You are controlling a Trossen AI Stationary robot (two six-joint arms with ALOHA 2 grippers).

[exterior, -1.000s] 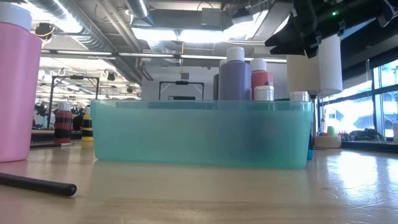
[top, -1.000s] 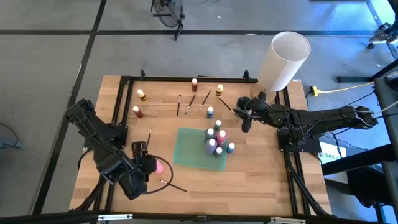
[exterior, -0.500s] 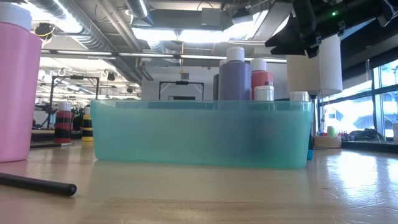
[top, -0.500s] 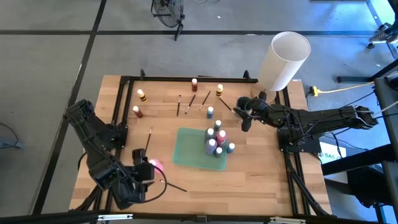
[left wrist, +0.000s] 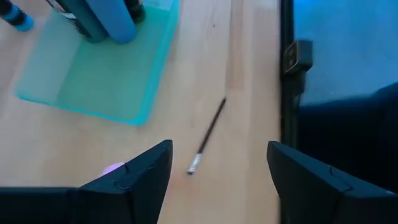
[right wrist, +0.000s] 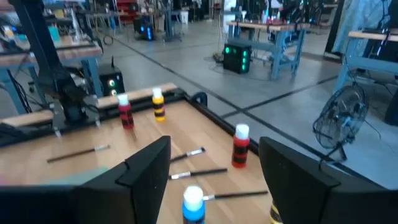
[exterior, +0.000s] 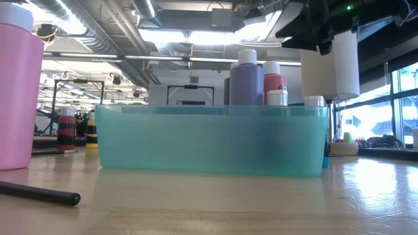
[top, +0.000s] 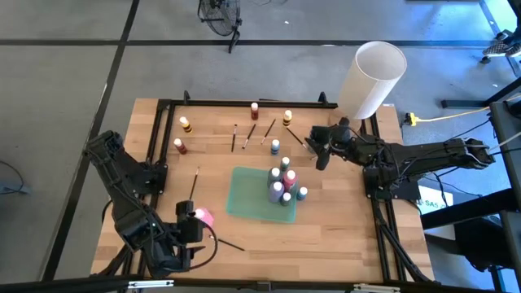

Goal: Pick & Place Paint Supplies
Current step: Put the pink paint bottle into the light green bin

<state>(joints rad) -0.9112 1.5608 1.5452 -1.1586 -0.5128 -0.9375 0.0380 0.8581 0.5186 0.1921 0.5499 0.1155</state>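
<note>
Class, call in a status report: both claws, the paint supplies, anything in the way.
Left claw open, empty, near the small pink paint bottle. Right claw open, empty, above the thin dark-handled brushes. Several bottles stand in the shallow teal tray. Nothing blocking.

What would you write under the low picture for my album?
Paint bottles stand in a teal tray, a big pink bottle and dark brush nearby.

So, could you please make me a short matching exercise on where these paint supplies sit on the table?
Things:
1. pink bottle
2. purple bottle
3. large white cylinder
4. blue bottle

Places:
A. inside the green tray
B. far right corner
C. beside the left claw
D. on bare wood beyond the tray

Pairs: 1-C, 2-A, 3-B, 4-D
</note>
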